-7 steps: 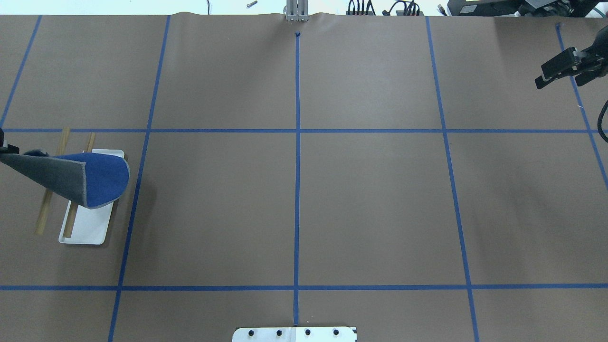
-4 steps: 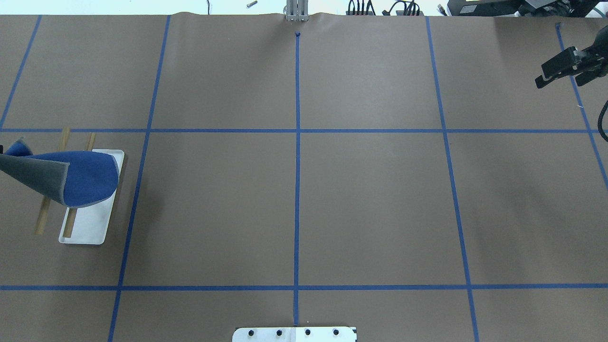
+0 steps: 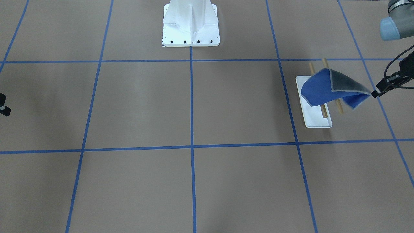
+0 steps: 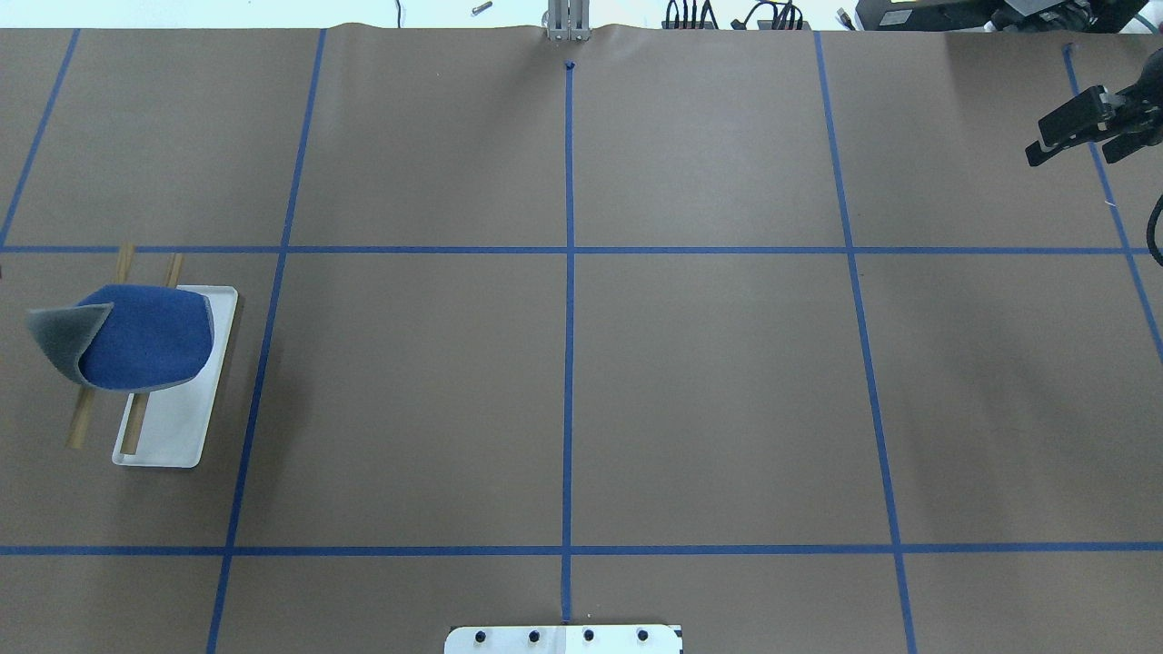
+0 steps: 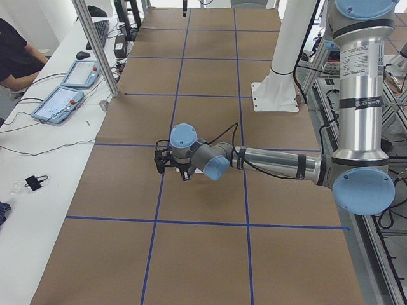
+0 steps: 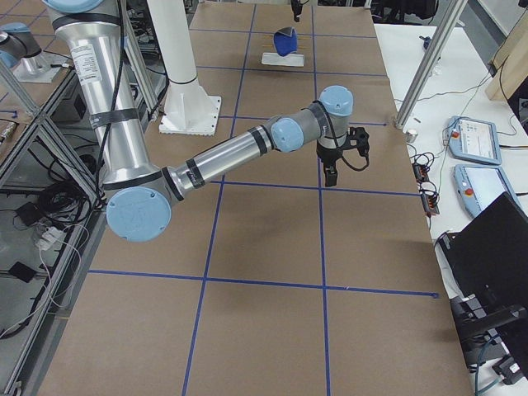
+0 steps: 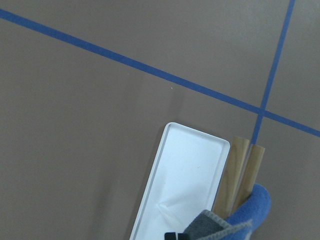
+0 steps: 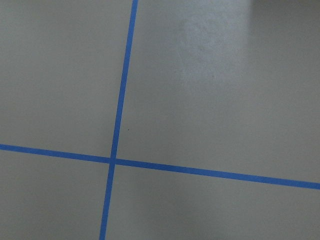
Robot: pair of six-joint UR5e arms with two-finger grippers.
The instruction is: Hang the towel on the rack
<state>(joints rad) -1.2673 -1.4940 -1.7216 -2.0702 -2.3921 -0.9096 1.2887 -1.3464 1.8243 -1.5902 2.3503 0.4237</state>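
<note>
Towel (image 4: 145,336) over the rack (image 4: 177,436), left end effector (image 3: 375,93) at its corner, clamped or not unclear, right end effector (image 4: 1072,150) spread: best ease that corner down slowly.

The towel (image 4: 145,336) is royal blue on one face and dark grey on the other, with a pale stitched edge. The rack (image 4: 173,431) has a white base and tan rods. The table (image 4: 709,391) is brown, gridded with blue tape (image 4: 569,363). The pedestal (image 3: 190,22) is white.
</note>
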